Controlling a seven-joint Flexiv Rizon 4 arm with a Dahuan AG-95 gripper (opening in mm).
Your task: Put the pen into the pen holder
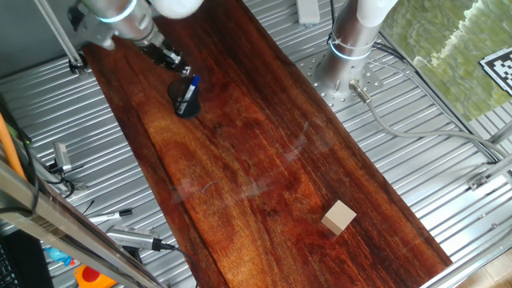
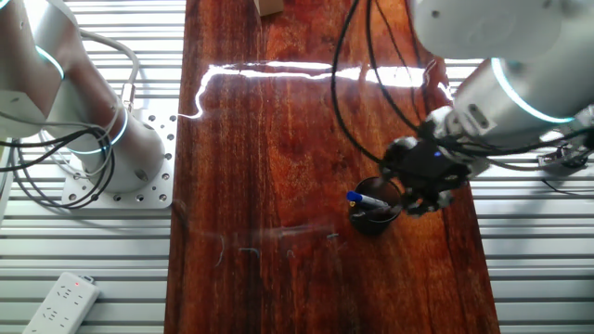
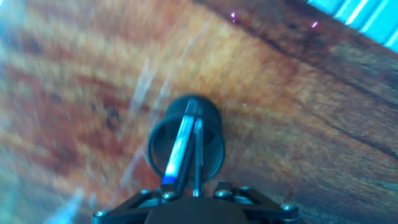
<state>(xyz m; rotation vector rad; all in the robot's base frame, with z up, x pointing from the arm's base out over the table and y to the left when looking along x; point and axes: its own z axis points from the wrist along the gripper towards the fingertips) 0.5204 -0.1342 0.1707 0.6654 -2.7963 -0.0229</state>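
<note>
The pen holder (image 1: 186, 105) is a small black round cup on the dark wooden board; it also shows in the other fixed view (image 2: 374, 218) and in the hand view (image 3: 185, 144). Two pens lean in it: a blue pen (image 3: 177, 152) and the slim dark pen (image 3: 198, 152) beside it. The blue pen's cap sticks out of the cup (image 1: 194, 81). My gripper (image 3: 194, 194) hovers just above and beside the cup (image 1: 172, 59), (image 2: 422, 197). Its fingers stand apart, and the dark pen's upper end rises between them without visible contact.
A tan wooden cube (image 1: 339, 217) sits at the board's other end (image 2: 270, 6). A white-and-black marker lies off the board on the ribbed metal table. The arm's base (image 1: 352, 40) stands beside the board (image 2: 102, 139). A white power strip (image 2: 60, 301) lies near a corner.
</note>
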